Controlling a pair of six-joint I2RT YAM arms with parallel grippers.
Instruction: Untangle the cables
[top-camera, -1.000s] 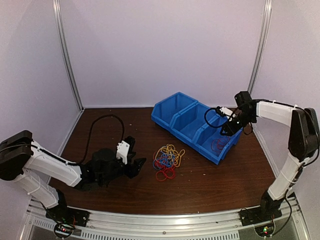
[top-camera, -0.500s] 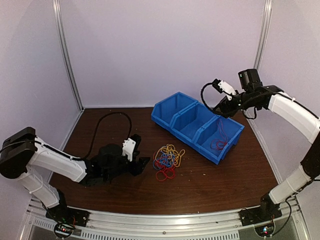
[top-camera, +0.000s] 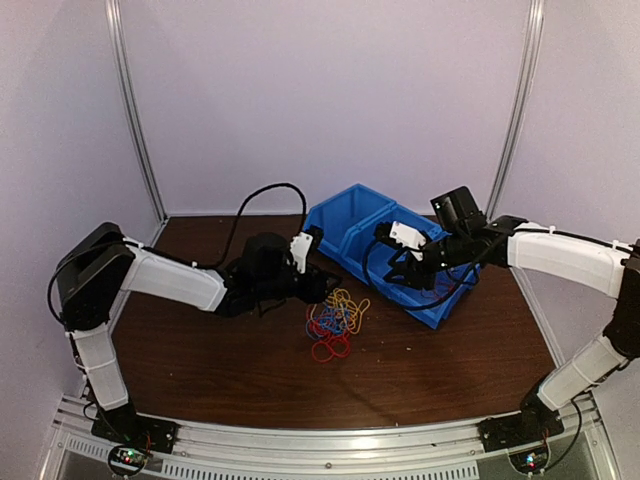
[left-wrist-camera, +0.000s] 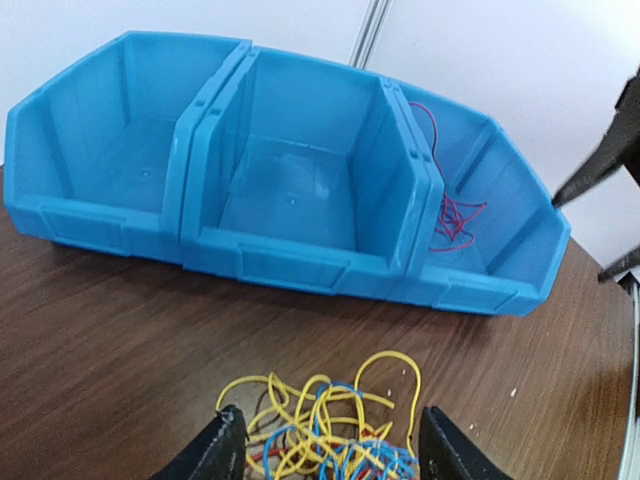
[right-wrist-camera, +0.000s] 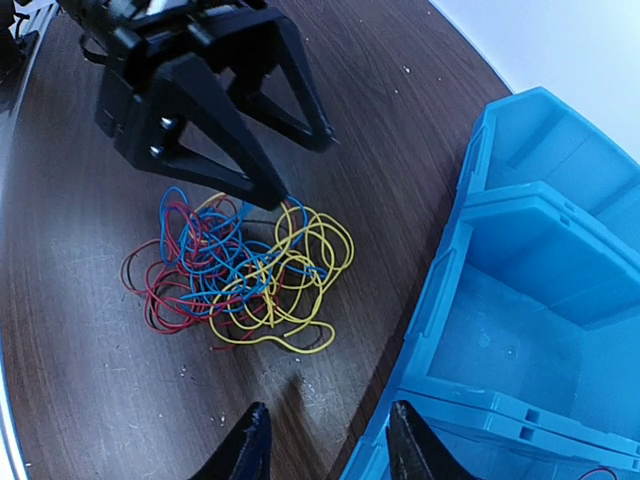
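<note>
Top external view: tangled cables (top-camera: 335, 322) lie mid-frame, left gripper (top-camera: 324, 289) splayed empty at their upper edge. Right gripper (top-camera: 400, 270) hangs released by the blue bin (top-camera: 350, 215)

You get soft, even light and faint shadows; the top view's edges bow; the left wrist's cables (left-wrist-camera: 330, 428) blur at 6 o'clock.

A: Open lanes to cables (top-camera: 335, 322)?
B: Near side and right side: bare table (top-camera: 420, 370), nothing standing there. From above: free.
A: Blocked?
B: Far-left flank: left gripper (top-camera: 322, 288), fingers spread, tips at pile edge. Far-right: blue bin (left-wrist-camera: 300, 265), wall near pile. Right gripper (top-camera: 398, 262) above that wall, fingers parted; gap between both grippers.
</note>
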